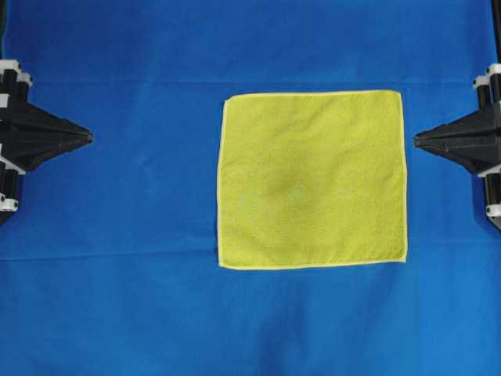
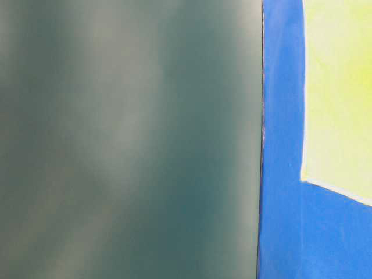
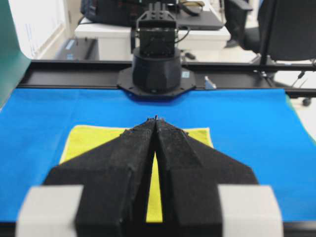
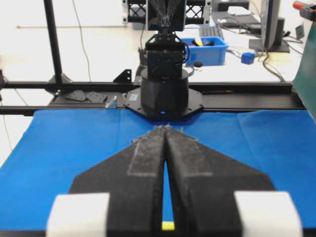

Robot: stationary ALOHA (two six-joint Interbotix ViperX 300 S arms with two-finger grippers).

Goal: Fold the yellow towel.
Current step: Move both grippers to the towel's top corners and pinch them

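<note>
The yellow towel (image 1: 312,179) lies flat and unfolded on the blue table cloth (image 1: 117,235), right of the middle. It also shows in the left wrist view (image 3: 84,140), in the table-level view (image 2: 340,93), and as a sliver in the right wrist view (image 4: 168,226). My left gripper (image 1: 90,137) is shut and empty at the left edge, far from the towel. My right gripper (image 1: 416,139) is shut and empty, its tip just right of the towel's right edge. Both hover above the cloth; their tips meet in the wrist views (image 3: 156,118) (image 4: 165,128).
The opposite arm's base stands at the far table edge in each wrist view (image 3: 156,69) (image 4: 164,84). A dark green panel (image 2: 128,139) fills the left of the table-level view. Black rails (image 3: 74,74) run along the table's far side.
</note>
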